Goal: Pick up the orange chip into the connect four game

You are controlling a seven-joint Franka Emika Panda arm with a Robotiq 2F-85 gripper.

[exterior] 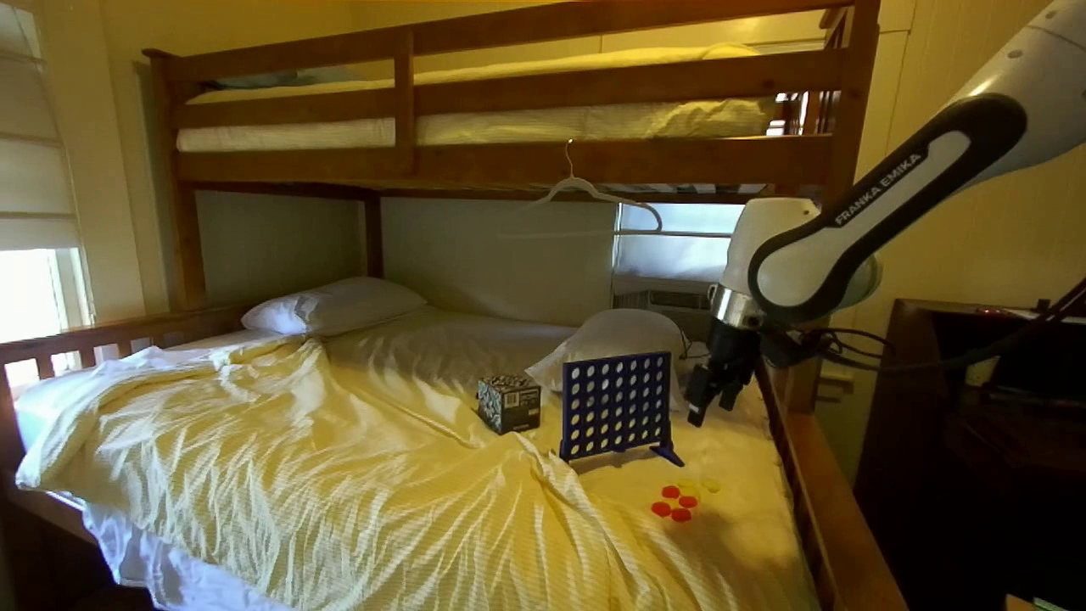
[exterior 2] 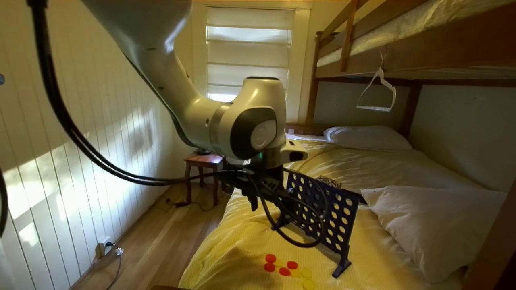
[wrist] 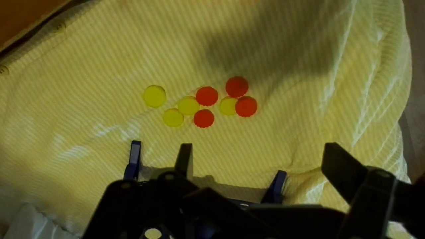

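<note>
Jaws wide apart, holding nothing; in an exterior view four round orange-red plastic chips [exterior: 681, 514] lie loose on yellow ribbed bedspread [exterior: 339, 475], near-right of upright dark-blue plastic grid board [exterior: 612, 399], pick and insertion apparently remaining.

White hanger [exterior: 573, 182] on bunk rail [exterior: 501, 165]

Home bedroom – bunk bed [exterior: 492, 161], pillows [exterior: 344, 307], window blind [exterior 2: 248, 52]
</note>
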